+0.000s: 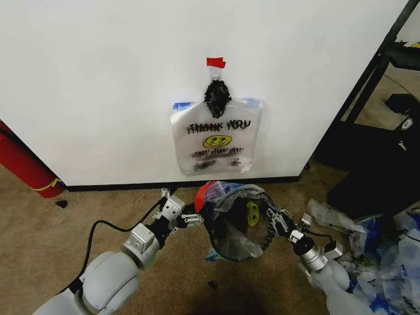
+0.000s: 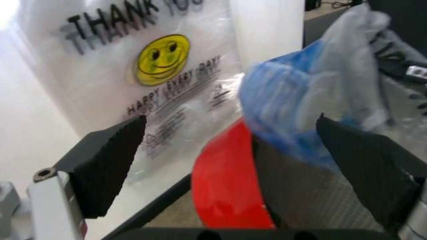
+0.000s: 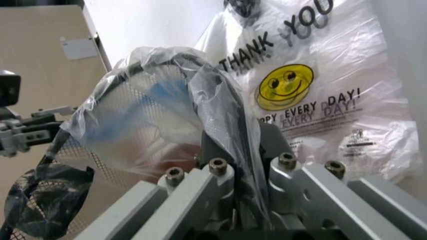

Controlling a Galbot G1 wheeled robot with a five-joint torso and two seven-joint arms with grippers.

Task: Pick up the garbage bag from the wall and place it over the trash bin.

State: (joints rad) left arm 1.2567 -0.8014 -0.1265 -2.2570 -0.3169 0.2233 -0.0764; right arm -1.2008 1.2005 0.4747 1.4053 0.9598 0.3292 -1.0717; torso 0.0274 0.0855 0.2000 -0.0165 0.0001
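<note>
Garbage bag point(image 1: 216, 138) hanging on wall at frame centre, second bag draped over trash bin point(image 1: 235, 223) lower centre, left claw point(image 1: 191, 218) wide beside bin, right claw point(image 1: 273, 222) clamped on bag at bin rim.

Counts: two grippers, one bin, two printed bags in plain sight, plus a loose heap.

One bag point(image 1: 214, 136) hangs on the wall under one black clump point(image 1: 217, 96) and one strip of red tape point(image 1: 216, 62); a second bag point(image 1: 244, 205), also with a smiley, is draped over the one bin point(image 1: 233, 239). Two grippers flank that bin: the left gripper point(image 1: 191, 218) and the right gripper point(image 1: 274, 220). One red cylinder point(image 1: 25, 165) leans at the wall, one black rack point(image 1: 387, 72) stands on the right, and the crumpled bags in the heap point(image 1: 384, 246) overlap too much to count.
</note>
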